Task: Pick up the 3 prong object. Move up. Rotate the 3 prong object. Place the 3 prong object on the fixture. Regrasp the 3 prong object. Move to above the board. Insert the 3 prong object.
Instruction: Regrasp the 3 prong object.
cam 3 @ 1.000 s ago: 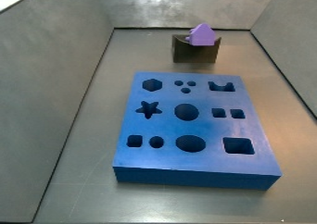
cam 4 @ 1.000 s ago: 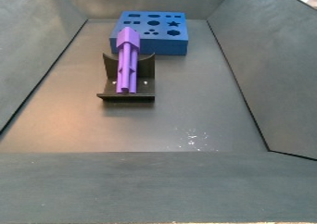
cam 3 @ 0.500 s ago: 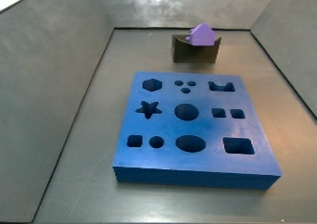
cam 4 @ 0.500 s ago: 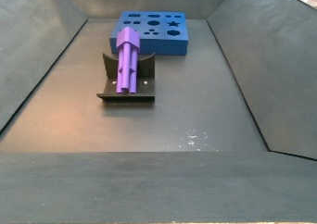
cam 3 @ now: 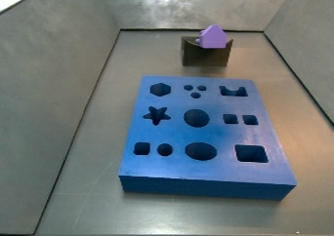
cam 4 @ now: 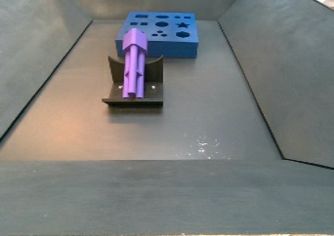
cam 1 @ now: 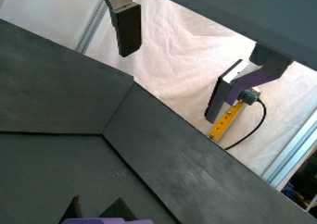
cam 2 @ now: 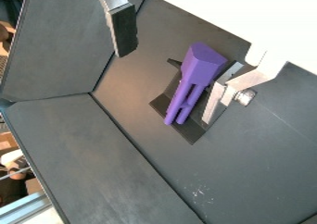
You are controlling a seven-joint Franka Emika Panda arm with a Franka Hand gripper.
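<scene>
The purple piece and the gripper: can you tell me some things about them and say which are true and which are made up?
1. The 3 prong object lies on the fixture. True.
2. The gripper is squeezing the 3 prong object. False: in a wrist view its fingers are spread open well above the piece and hold nothing.
3. The 3 prong object is stuck into a hole of the board. False: it sits apart from the board, whose holes are all empty.
4. In both side views the gripper cannot be seen. True: only the wrist views show it.
5. The board is red. False: it is blue.
</scene>
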